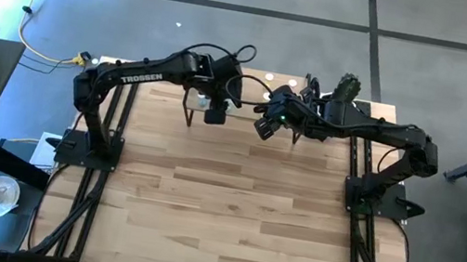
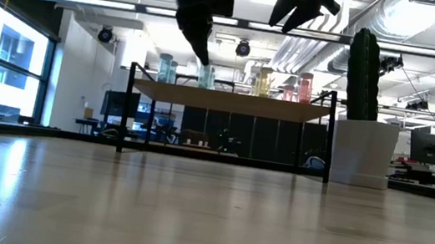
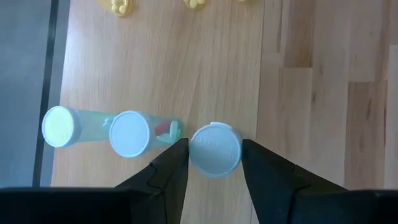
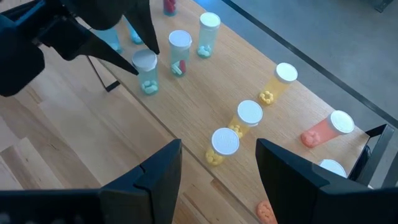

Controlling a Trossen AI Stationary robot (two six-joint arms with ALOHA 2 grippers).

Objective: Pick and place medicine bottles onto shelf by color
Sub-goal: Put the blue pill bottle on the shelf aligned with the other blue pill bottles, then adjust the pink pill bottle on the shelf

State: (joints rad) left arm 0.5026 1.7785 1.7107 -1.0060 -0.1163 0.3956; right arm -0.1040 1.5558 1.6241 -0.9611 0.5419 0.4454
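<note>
Grey concrete floor (image 1: 235, 0), tall windows (image 2: 5, 69), bright ceiling lights (image 2: 429, 50).

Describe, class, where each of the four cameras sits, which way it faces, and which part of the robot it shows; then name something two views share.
High: overhead, facing down; both arms, table.
Low: at tabletop height, facing the shelf and cactus pot; arms enter from above.
Left wrist: looks down; left gripper part open above a bottle.
Right wrist: right gripper open above yellow bottles.
Shared: both wrist views show the bottle below the left gripper.
</note>
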